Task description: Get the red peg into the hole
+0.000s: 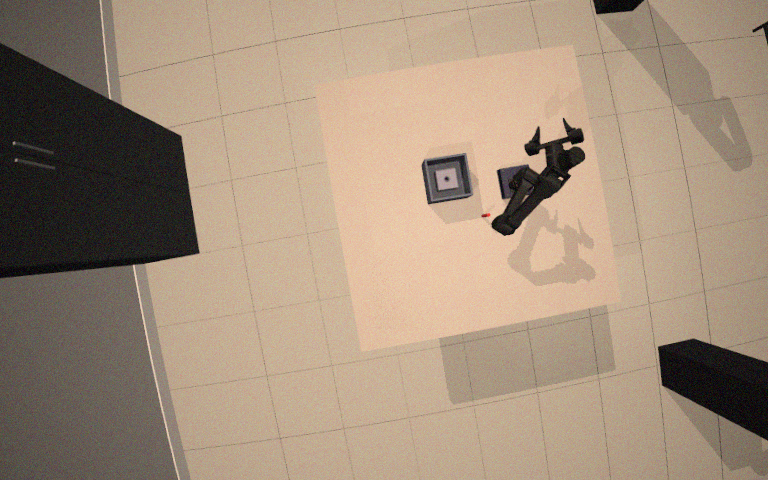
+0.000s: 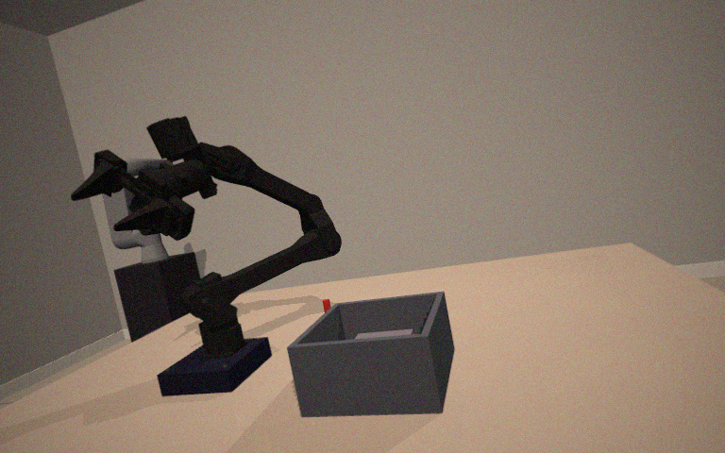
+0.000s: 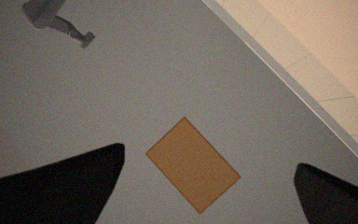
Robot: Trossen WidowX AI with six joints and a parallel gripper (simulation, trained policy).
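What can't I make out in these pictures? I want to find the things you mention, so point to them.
- Red peg (image 1: 485,215) (image 2: 327,305): its lower end, behind the box (image 1: 448,199) (image 2: 371,379) in the exterior view.
- Hole in the plate (image 1: 439,186) (image 2: 385,334): hidden by the box wall, exterior view.
- Tool's (image 1: 551,126) (image 2: 92,212) (image 3: 209,156) finger bases: cut off by the wrist picture's edges.

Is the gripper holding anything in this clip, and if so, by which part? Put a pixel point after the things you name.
Nothing is held: the gripper (image 1: 551,125) (image 2: 93,212) (image 3: 208,162) is open, and the red peg (image 1: 485,215) (image 2: 327,305) is away from it.

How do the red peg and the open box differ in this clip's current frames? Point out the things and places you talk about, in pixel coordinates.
The red peg (image 1: 485,215) (image 2: 327,305) is bright red; the open box (image 1: 468,175) (image 2: 371,379) is dark grey. The peg is tiny, while the box is far larger. The box is hollow, with a pale plate (image 1: 439,185) (image 2: 385,334) inside, whereas the peg is a slim piece. Both are on the table (image 1: 399,280) (image 2: 551,348), outside the gripper.
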